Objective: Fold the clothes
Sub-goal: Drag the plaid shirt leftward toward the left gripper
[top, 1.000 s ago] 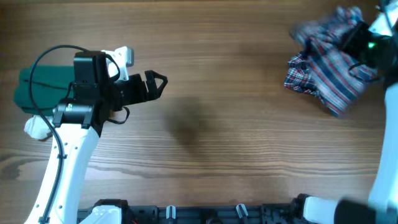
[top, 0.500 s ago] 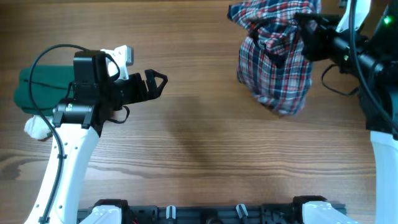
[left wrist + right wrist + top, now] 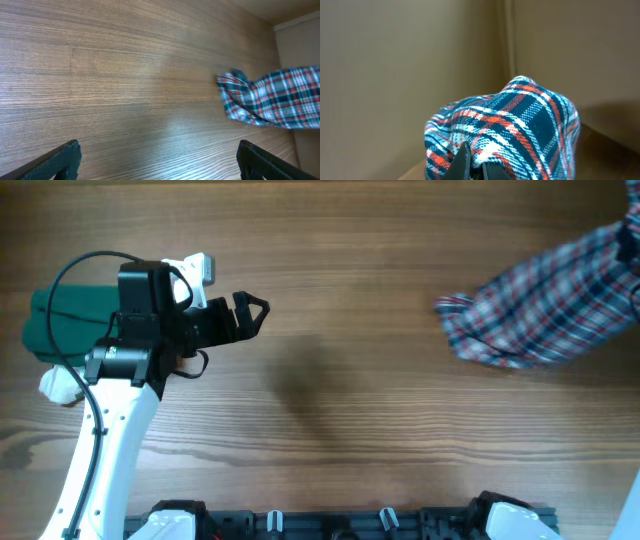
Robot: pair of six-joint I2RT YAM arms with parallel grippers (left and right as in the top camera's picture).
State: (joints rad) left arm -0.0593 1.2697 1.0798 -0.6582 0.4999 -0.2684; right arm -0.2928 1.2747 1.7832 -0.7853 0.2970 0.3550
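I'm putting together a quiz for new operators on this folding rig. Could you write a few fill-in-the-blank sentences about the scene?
1. The shirt at the right of the overhead view has a ___ pattern.
2. The left gripper has its jaws ___.
3. The cloth partly under the left arm is ___ in colour.
4. In its wrist view, the right gripper is shut on the ___.

Missing words: plaid; open; green; shirt.

The overhead camera looks straight down on the whole table (image 3: 350, 300). The left wrist camera looks low across the wood toward the far plaid cloth (image 3: 270, 100) — both views share it. The right wrist camera sits close against it.
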